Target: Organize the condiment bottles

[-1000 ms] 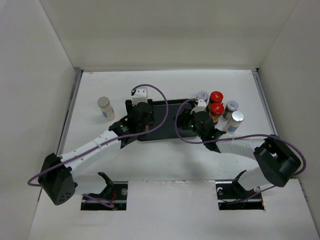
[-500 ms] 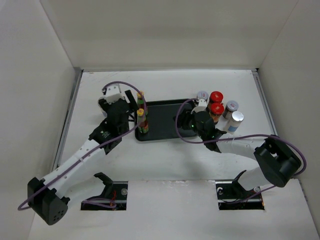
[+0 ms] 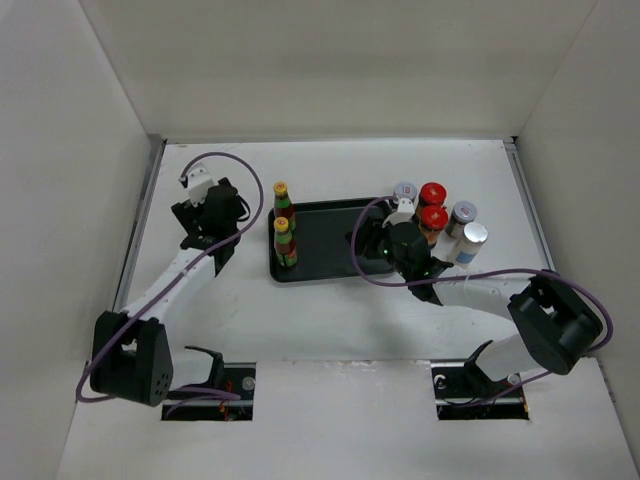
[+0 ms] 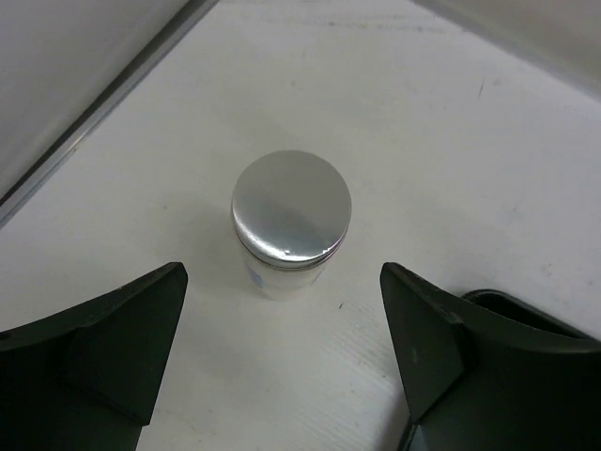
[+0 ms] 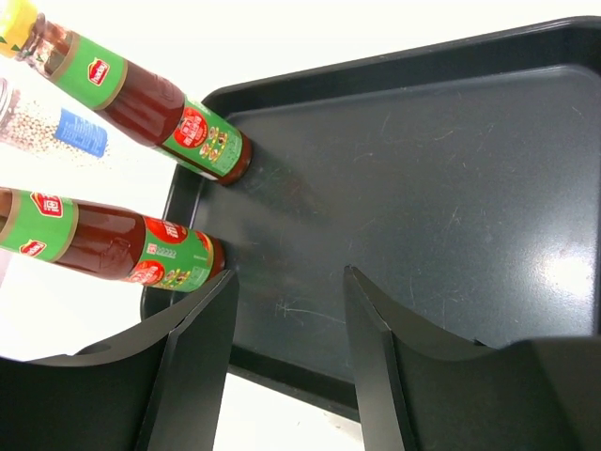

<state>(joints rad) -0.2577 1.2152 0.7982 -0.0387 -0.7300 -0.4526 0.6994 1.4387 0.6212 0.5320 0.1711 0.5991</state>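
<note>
Two sauce bottles stand at the left edge of the black tray; I judge that part done. Five jars, two red-lidded and three silver-lidded, cluster at the tray's right end, off it as far as I can tell. One lone silver-lidded jar stands on the table, well left of the tray. It sits beyond my left fingers, which are spread wide and touch nothing. My right fingers hang apart and empty over the tray floor.

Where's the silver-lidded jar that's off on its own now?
Left wrist view: the silver-lidded jar stands on the table, far left, centred beyond the open left gripper's fingers.
</note>
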